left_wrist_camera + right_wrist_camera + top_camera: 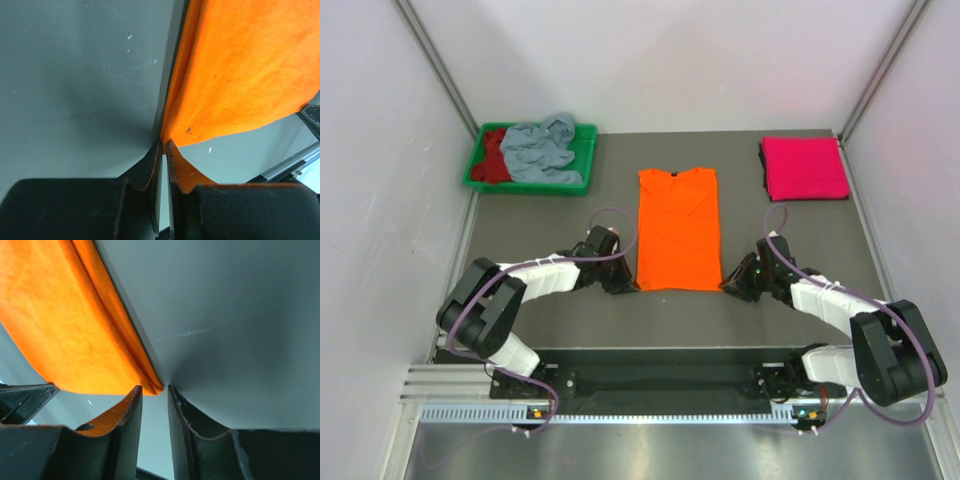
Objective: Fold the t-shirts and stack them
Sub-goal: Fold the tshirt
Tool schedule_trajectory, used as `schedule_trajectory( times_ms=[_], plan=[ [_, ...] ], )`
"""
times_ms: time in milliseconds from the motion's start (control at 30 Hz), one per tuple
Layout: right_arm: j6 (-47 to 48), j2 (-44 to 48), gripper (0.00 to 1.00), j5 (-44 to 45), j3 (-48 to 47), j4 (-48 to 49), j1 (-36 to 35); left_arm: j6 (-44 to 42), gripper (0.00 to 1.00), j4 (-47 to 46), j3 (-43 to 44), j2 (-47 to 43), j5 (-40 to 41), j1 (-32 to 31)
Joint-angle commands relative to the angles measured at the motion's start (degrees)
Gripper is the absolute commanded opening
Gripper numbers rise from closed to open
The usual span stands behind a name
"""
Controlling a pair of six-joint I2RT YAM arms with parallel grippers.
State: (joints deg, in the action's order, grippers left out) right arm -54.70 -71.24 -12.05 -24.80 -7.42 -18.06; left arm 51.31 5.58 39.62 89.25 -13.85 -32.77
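A bright orange t-shirt lies flat in the middle of the table, sleeves folded in, collar at the far end. My left gripper is at its near left corner. In the left wrist view the gripper is pinched shut on that corner of the orange cloth. My right gripper is at the near right corner. In the right wrist view this gripper stands a little open, and the corner of the orange cloth sits just at its tips, unpinched. A folded magenta pink t-shirt lies at the back right.
A green tray at the back left holds a crumpled grey-blue t-shirt and a dark red one. White walls close in the dark table on three sides. Both arms lie low along the near edge.
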Motion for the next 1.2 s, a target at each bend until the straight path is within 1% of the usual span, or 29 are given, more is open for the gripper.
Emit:
schedule_trajectory(
  times_ms=[0,100,133,267,333,367,467,500,567,600,633,667,867,1000,1167],
  plan=[
    [-0.6,0.1,0.28,2.7,0.6,-0.3,-1.2,-0.9,0.11,1.3,0.8,0.5,2.1,-0.2],
    [-0.7,-0.6,0.28,3.0,0.8,0.1,-1.6,-1.1,0.13,1.4,1.1,0.3,2.2,-0.2],
    [-0.8,-0.8,0.28,3.0,0.8,0.3,-1.8,-1.1,0.15,1.4,1.1,0.2,2.2,-0.3],
    [-0.9,-1.8,0.27,3.4,1.0,0.7,-2.3,-1.4,0.2,1.8,1.3,0.0,2.4,-0.3],
    [-0.9,-1.9,0.24,4.0,1.2,0.5,-2.4,-1.5,0.22,2.1,1.4,-0.1,2.6,-0.3],
    [-0.9,-1.7,0.22,4.1,1.3,0.5,-2.5,-1.6,0.23,2.0,1.3,-0.2,2.5,-0.3],
    [-0.6,-1.3,0.06,5.0,1.5,0.6,-2.6,-1.6,0.24,1.5,1.4,0.0,2.5,-0.5],
    [-0.3,-1.3,0.0,5.4,1.5,0.7,-2.7,-1.5,0.23,1.4,1.3,0.0,2.4,-0.6],
    [0.4,-0.8,0.0,5.4,1.6,1.0,-2.8,-1.7,0.19,0.8,1.3,0.4,1.7,-0.7],
    [0.8,-0.6,0.0,5.4,1.6,1.2,-2.8,-1.9,0.08,0.5,1.3,0.6,1.3,-0.8],
    [1.2,0.0,0.0,5.5,1.5,1.2,-2.9,-2.2,0.01,0.4,1.4,0.6,1.1,-0.8],
    [2.1,0.5,0.0,5.6,1.4,0.9,-2.9,-2.4,0.0,0.1,1.5,0.6,0.8,-1.0],
    [5.0,5.9,0.0,7.7,0.6,-3.1,-3.6,-3.2,0.0,1.9,2.4,-2.4,1.8,-3.0],
    [6.7,10.8,0.0,8.4,0.1,-7.3,-4.1,-3.6,0.0,7.6,4.0,-6.5,5.8,-5.5],
    [9.5,20.2,0.0,10.9,-1.4,-17.4,-4.6,-2.9,0.0,13.3,4.9,-14.0,10.0,-8.2]
  ],
)
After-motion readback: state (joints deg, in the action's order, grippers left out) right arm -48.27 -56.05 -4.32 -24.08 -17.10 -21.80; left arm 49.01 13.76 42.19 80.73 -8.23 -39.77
